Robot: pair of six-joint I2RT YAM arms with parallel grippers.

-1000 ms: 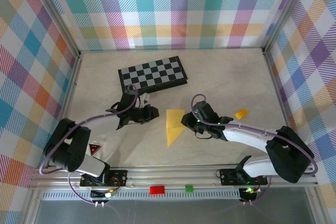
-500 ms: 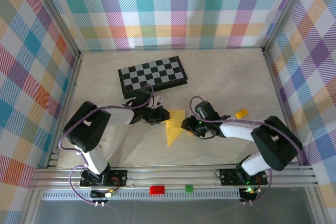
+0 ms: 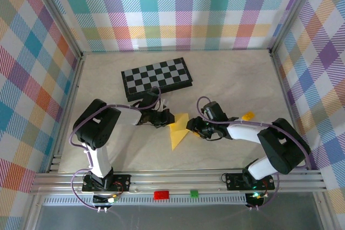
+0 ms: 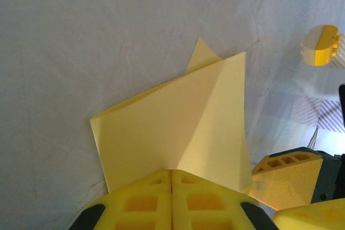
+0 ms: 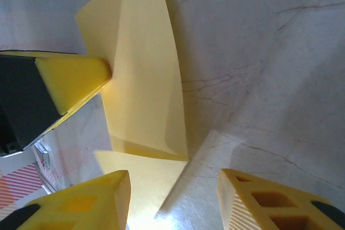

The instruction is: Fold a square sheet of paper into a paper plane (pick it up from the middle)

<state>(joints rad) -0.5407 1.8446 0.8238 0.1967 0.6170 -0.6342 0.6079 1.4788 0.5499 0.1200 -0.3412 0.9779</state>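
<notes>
On the pale counter (image 3: 232,79), on the near side of the black-and-grey chessboard (image 3: 157,77), both arms meet at a partly folded yellow sheet (image 3: 177,134) lying near the middle. The left gripper (image 4: 171,179) has its jaws pressed together on one edge of the sheet. The right gripper (image 5: 173,174) faces it with its jaws apart, a corner of the sheet lying between them. A small orange-yellow block (image 3: 247,116) sits apart, off to the right.
</notes>
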